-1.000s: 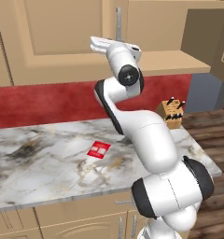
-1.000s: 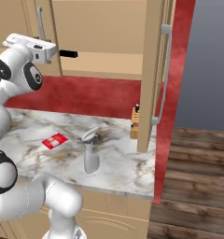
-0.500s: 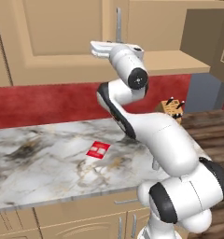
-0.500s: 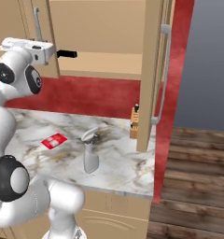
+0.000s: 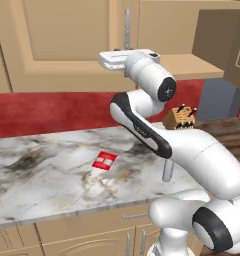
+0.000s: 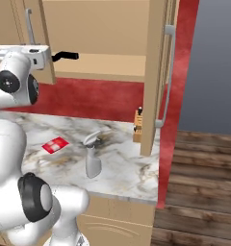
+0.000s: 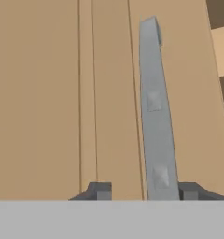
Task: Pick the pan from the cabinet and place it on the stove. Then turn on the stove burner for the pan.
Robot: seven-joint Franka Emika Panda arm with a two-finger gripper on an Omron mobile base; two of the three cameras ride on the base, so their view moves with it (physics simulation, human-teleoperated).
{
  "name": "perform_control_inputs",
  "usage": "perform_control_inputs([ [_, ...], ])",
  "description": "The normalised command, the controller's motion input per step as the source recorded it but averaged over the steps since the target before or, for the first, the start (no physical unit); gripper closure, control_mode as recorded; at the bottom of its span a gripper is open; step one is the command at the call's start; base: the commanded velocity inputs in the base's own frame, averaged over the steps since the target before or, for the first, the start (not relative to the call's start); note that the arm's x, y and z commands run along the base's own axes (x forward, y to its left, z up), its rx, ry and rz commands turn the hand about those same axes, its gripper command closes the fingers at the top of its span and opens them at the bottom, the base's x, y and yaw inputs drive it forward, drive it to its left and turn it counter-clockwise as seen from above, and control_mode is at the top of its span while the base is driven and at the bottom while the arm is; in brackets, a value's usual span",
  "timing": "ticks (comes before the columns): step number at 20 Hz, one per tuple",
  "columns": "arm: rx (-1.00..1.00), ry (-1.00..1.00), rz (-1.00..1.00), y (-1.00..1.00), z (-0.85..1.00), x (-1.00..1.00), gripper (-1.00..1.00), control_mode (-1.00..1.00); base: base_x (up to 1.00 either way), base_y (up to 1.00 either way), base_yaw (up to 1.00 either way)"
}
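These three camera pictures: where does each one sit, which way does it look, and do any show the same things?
Left base view: behind the arm's left, looking over the marble counter at the cabinet; the arm rises lower right.
Right base view: behind its right, same counter and cabinet; the arm rises lower left.
Hand view: on the hand, facing the cabinet's door handle, which stands between the gripper fingertips.
Both base views share the red packet and knife block.

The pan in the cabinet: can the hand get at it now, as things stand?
Probably not yet. The hand faces the left cabinet door, its fingertips on either side of the silver bar handle. That door seems to stand between it and the pan's black handle inside.
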Motion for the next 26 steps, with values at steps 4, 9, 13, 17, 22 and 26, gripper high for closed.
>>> perform_control_inputs([
  [4,-0.06,0.00,0.13,0.96,-0.04,-0.71,1.00,-1.00,0.00,0.00,0.00],
  [9,-0.11,0.00,0.11,1.00,-0.12,-0.77,1.00,-1.00,0.00,0.00,0.00],
  [13,-0.11,-0.01,0.10,1.00,-0.09,-0.81,1.00,-1.00,0.00,0.00,0.00],
  [17,-0.10,0.00,0.07,1.00,-0.09,-0.82,1.00,-1.00,0.00,0.00,0.00],
  [22,-0.09,0.00,0.06,1.00,-0.11,-0.86,1.00,-1.00,0.00,0.00,0.00],
  [26,-0.09,-0.01,0.05,1.00,-0.15,-0.91,1.00,-1.00,0.00,0.00,0.00],
])
